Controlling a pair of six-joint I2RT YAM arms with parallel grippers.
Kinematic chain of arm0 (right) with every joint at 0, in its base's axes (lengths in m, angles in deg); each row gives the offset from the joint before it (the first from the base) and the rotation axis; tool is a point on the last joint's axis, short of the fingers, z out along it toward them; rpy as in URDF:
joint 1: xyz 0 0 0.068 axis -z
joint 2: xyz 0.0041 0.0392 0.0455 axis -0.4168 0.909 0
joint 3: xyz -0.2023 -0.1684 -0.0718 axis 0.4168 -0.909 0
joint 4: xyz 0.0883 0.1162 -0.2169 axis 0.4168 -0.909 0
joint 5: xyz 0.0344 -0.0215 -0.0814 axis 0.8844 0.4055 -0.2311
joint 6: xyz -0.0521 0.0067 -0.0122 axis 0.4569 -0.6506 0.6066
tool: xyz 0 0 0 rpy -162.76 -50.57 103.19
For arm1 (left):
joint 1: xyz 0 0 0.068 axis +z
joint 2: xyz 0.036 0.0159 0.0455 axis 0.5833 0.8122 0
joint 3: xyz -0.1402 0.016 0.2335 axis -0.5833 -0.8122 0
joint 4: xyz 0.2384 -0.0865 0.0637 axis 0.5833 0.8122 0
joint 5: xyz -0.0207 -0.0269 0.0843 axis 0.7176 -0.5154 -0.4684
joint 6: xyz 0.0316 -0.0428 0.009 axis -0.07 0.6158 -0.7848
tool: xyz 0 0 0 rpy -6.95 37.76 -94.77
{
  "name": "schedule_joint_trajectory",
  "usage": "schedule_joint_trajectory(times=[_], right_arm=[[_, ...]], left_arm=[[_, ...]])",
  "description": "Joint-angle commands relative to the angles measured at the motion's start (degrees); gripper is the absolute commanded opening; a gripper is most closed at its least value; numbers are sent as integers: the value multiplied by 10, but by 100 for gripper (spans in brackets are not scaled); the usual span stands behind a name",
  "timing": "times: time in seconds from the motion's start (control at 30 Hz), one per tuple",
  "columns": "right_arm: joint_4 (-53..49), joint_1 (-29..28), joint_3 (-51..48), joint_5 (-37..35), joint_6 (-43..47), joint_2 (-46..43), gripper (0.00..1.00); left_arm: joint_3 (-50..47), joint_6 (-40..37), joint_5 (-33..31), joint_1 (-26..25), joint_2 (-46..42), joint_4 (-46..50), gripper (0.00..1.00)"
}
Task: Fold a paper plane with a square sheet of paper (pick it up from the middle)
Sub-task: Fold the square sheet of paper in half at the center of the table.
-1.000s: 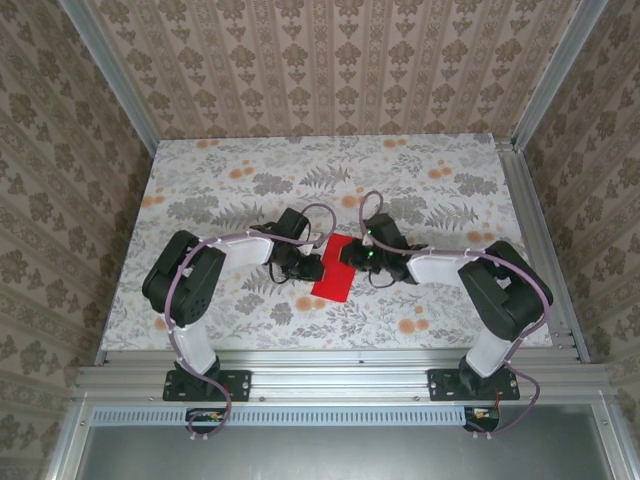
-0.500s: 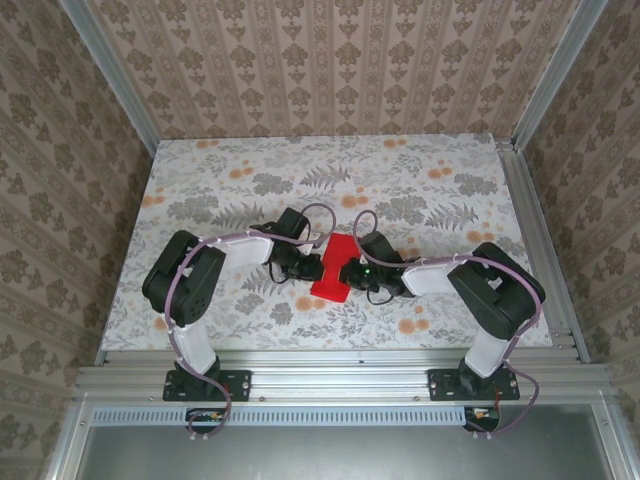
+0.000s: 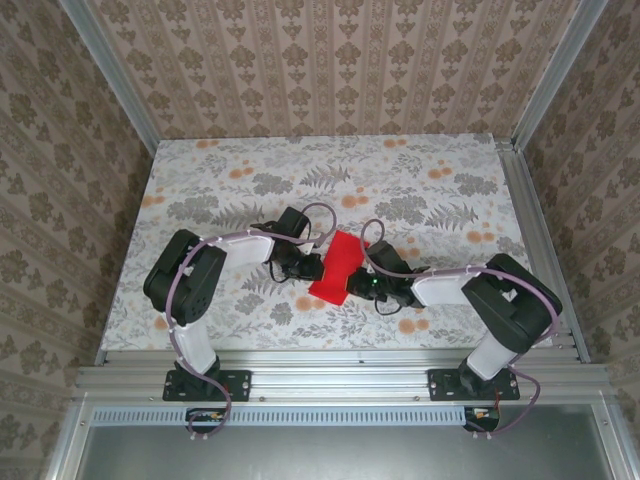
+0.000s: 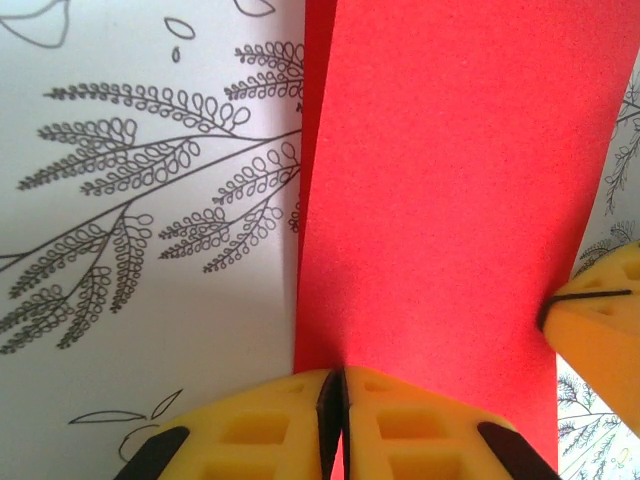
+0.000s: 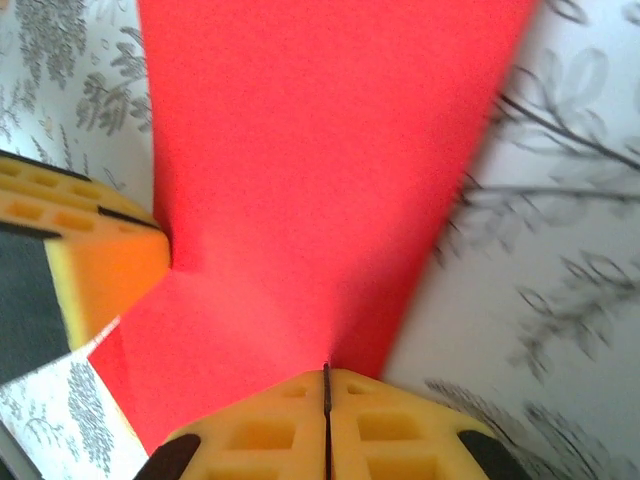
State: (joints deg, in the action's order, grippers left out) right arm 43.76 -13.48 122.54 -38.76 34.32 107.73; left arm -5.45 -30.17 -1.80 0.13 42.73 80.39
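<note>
The red sheet of paper (image 3: 336,267) lies between the two arms on the middle of the table, looking like a long narrow strip with its far end leaning right. My left gripper (image 3: 312,267) is shut, pressing on the strip's left edge. In the left wrist view its yellow jaws (image 4: 338,385) press down on the paper (image 4: 440,180). My right gripper (image 3: 353,286) is shut, pressing on the right edge, nearer the front. In the right wrist view the paper (image 5: 320,160) lies under its closed jaws (image 5: 327,385).
The table (image 3: 220,170) is covered with a grey leaf print dotted with small orange flowers (image 3: 408,326). Patterned walls and metal rails close it in on three sides. The right gripper's fingertip (image 4: 600,320) shows at the paper's right edge, the left's fingertip (image 5: 100,255) at its left.
My right gripper has moved toward the near edge along its side of the paper. The strip has twisted, its far end now leaning right. The left gripper has stayed put.
</note>
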Motion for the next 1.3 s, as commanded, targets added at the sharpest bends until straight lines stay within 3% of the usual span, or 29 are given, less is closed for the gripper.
schedule_joint_trajectory(times=[0.0,0.2,0.53,1.27], right_arm=[[-71,-9,-18,-12,2,-32,10],[-5,-22,5,2,-32,-50,11],[41,-32,68,38,-34,68,10],[-110,-62,-12,78,25,30,10]], left_arm=[[-34,-17,-97,10,54,93,14],[-30,-18,-96,9,52,96,14],[-34,-20,-95,8,48,95,14],[-26,-20,-95,9,60,99,14]])
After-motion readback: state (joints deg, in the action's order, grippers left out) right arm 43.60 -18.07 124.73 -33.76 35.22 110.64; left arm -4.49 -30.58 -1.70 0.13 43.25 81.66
